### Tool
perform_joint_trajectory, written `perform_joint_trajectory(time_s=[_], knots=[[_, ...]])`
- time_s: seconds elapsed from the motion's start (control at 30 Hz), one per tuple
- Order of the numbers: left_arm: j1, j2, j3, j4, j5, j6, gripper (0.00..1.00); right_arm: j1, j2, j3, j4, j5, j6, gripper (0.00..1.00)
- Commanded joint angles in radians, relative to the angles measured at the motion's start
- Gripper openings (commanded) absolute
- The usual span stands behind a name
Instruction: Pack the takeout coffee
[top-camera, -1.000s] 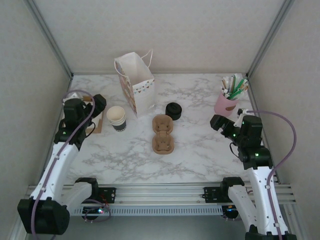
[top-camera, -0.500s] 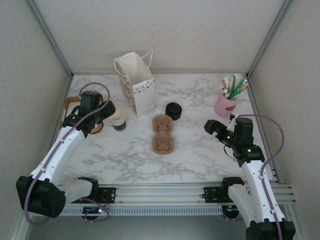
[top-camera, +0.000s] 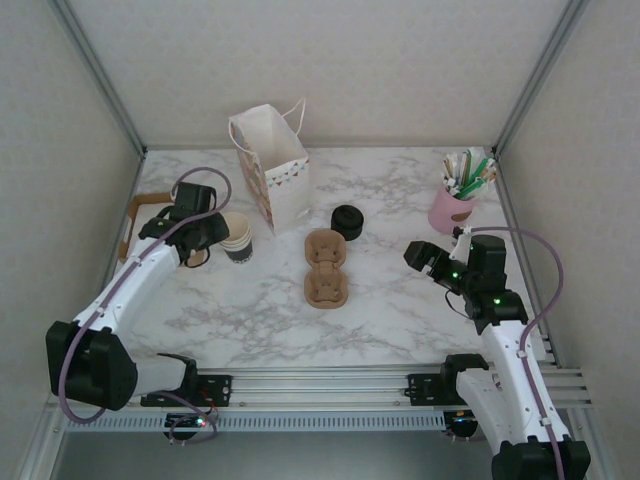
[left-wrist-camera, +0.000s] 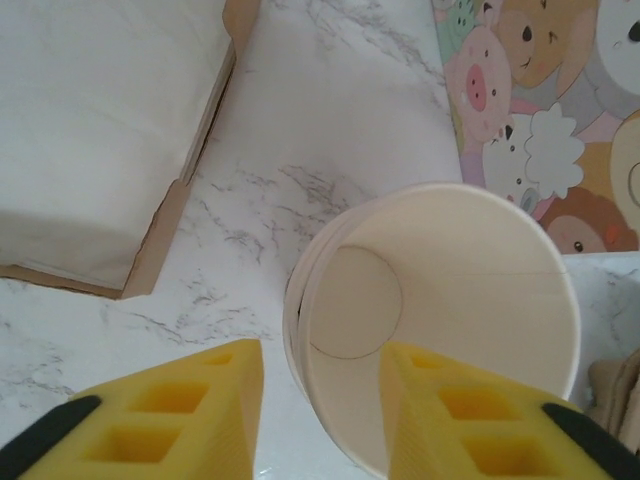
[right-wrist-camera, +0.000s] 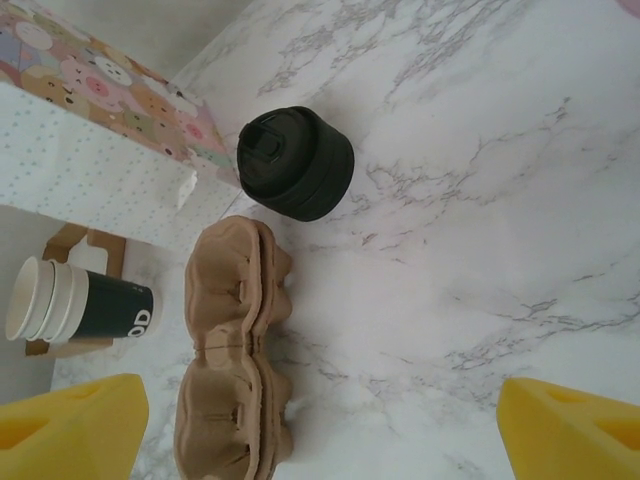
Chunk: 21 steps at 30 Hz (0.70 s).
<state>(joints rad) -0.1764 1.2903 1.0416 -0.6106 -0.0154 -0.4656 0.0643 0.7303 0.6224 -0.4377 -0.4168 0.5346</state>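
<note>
Fingers (left-wrist-camera: 160, 415) of the left gripper (left-wrist-camera: 320, 405) are closing, one on each side of the near rim of the stack of lidless cups (left-wrist-camera: 430, 320), and grip nothing. In the overhead view this gripper (top-camera: 205, 235) sits just left of the stack (top-camera: 233, 237), with a brown cardboard tray of white paper (left-wrist-camera: 100, 130) beside it. The right gripper (right-wrist-camera: 320, 430) is released, its fingers wide and empty, hovering over bare tabletop (top-camera: 400, 310) well to the right of the goods.

A stack of loose black lids stands on the tabletop just beside the far end of the cardboard two-cup carrier (top-camera: 326, 267) and near the paper gift bag (top-camera: 272, 168). From the right wrist the lid stack is untouched, and both wells of the carrier (right-wrist-camera: 235, 350) look empty.

By my reading, packing has not begun. A paper cup has to be taken from the stack, lidded and set into the carrier or bag, and the left arm is at the cups.
</note>
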Motion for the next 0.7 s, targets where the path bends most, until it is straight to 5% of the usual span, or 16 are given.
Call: perform_joint_trajectory(time_s=[0.0,0.67], knots=[[-0.011,0.019,0.038,-0.041,-0.014,0.015,0.30,0.006,0.003,0.000,-0.003,-0.030,-0.025,0.91],[-0.017,0.063,0.044,-0.045,-0.051,0.029,0.13,0.006,0.006,0.008,-0.019,-0.066,-0.039,0.91]])
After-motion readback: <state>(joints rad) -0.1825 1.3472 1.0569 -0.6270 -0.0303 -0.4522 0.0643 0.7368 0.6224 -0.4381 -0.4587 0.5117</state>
